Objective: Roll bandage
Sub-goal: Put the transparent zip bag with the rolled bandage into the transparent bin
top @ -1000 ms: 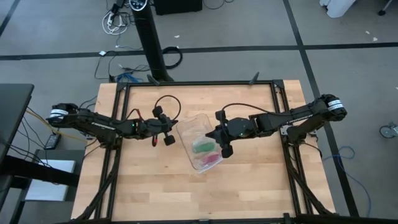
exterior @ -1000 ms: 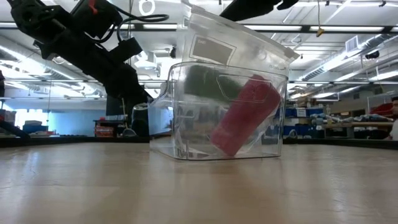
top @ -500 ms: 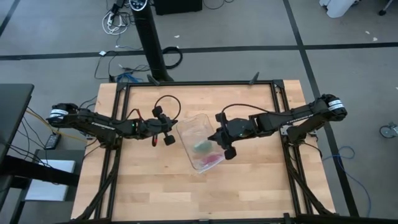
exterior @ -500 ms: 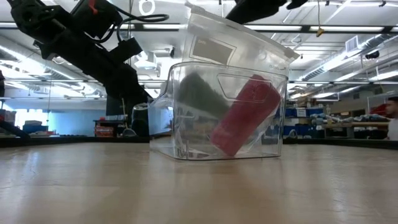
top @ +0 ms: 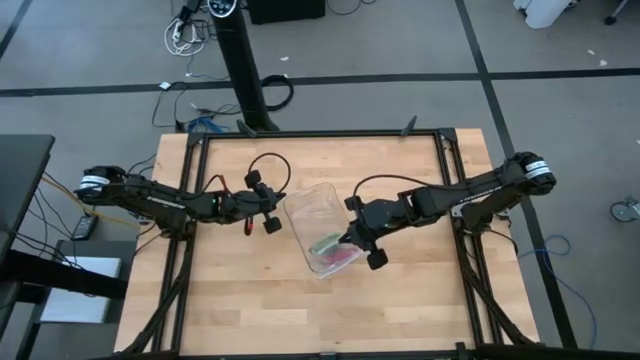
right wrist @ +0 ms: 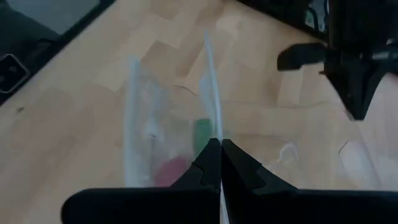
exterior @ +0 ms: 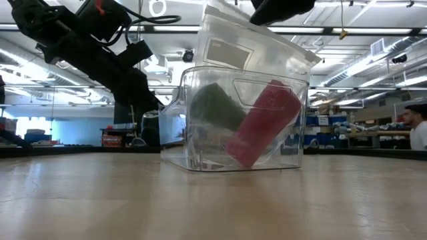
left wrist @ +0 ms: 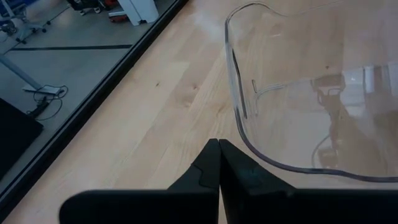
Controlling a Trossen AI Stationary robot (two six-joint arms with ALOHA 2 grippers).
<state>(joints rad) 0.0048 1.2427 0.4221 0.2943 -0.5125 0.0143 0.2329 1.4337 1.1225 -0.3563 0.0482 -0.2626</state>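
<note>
Dark fingers of the right pincer (top: 362,244) are pressed together, pinching the thin edge of a clear plastic bag (top: 318,205) standing in a clear container (exterior: 293,133) at mid-surface (top: 240,290). Inside lie the green bandage (top: 325,242) and a pink item (top: 342,257). The left pincer (top: 270,211), fingers together and empty, waits just beside the container.

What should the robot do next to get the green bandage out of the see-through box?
Probably open the right tool and dip it into the clear box. Its fingers are shut, it hangs over the box's edge, and the green bandage lies inside beside the pink item. The left tool waits shut nearby.
</note>
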